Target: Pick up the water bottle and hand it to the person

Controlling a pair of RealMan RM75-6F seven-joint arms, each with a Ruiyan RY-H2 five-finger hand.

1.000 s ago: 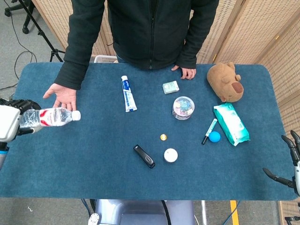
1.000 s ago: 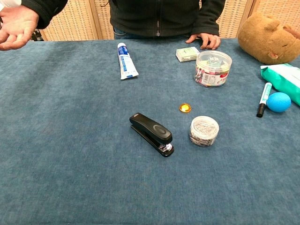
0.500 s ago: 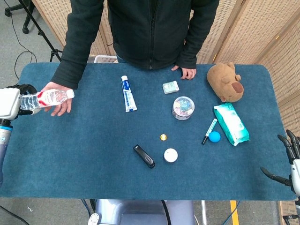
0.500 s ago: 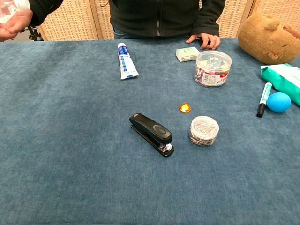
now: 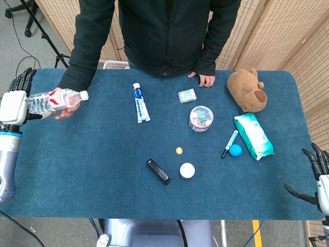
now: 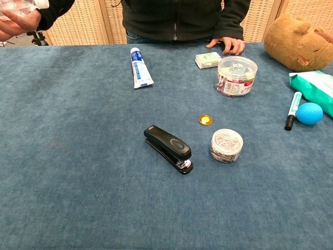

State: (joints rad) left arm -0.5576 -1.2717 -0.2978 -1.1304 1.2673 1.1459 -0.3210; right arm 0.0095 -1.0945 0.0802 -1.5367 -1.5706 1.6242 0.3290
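The clear water bottle (image 5: 55, 99) with a red label and white cap lies sideways in the person's hand (image 5: 66, 102) above the table's far left edge. My left hand (image 5: 16, 99) is at the bottle's base end, its fingers stretched up and apart and no longer wrapped around it. In the chest view only the person's hand (image 6: 18, 20) and a bit of the bottle (image 6: 23, 4) show at the top left corner. My right hand (image 5: 320, 177) hangs open off the table's right front corner, holding nothing.
On the blue table (image 5: 92, 164) lie a toothpaste tube (image 5: 140, 103), a small box (image 5: 187, 95), a clip jar (image 5: 200, 118), a stapler (image 5: 158, 171), a round tub (image 5: 187, 170), a marker (image 5: 229, 144), a blue ball (image 5: 235, 150), wipes (image 5: 253, 136) and a plush toy (image 5: 248, 90).
The bottle moved a little toward the person, whose hand closed around it. My left hand's fingers, curled on the bottle before, have spread open. The right hand barely shifted.
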